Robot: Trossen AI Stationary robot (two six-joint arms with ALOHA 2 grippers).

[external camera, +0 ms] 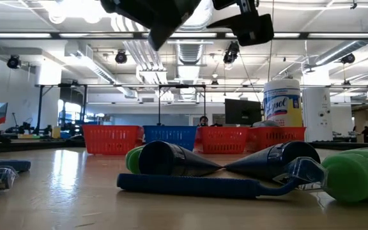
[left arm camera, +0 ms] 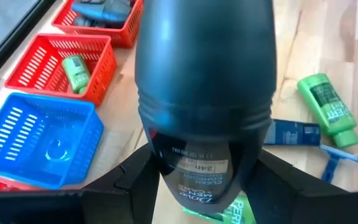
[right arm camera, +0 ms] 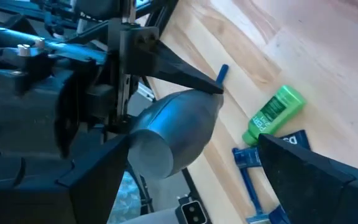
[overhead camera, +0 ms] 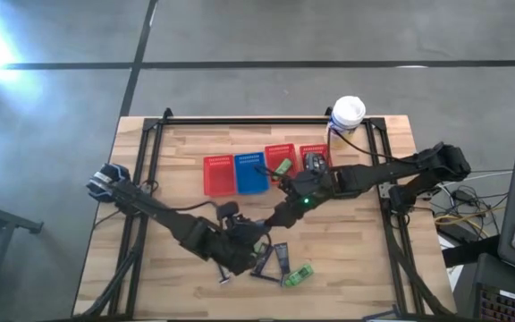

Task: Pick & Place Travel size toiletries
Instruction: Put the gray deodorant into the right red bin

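My left gripper (left arm camera: 204, 183) is shut on a grey Dove bottle (left arm camera: 204, 81), held above about the middle of the table. My right gripper (right arm camera: 194, 140) is open and faces it (overhead camera: 280, 219), with the bottle's pale flat end (right arm camera: 148, 155) between its fingers. On the wood lie two green bottles (overhead camera: 298, 275) (left arm camera: 328, 109), two dark flat tubes (external camera: 171, 160) (external camera: 273, 160) and a blue razor (external camera: 197, 185). One red basket (left arm camera: 61, 59) holds a green bottle (left arm camera: 76, 71). Another red basket (left arm camera: 104, 22) holds dark items. My left gripper pinches the grey bottle between its two fingers on the labelled part of its body (left arm camera: 197, 168). The bottle runs forward along the fingers and is lifted clear of the table. My right gripper stands around the bottle's flat end; I cannot tell whether a finger (right arm camera: 104, 174) touches it.
Four mesh baskets stand in a row toward the far edge: red (overhead camera: 218, 174), blue (overhead camera: 251, 172) and two more red. A white-lidded yellow canister (overhead camera: 347, 114) stands at the far right corner. A small dark razor-like item (overhead camera: 224, 282) lies near the near edge.
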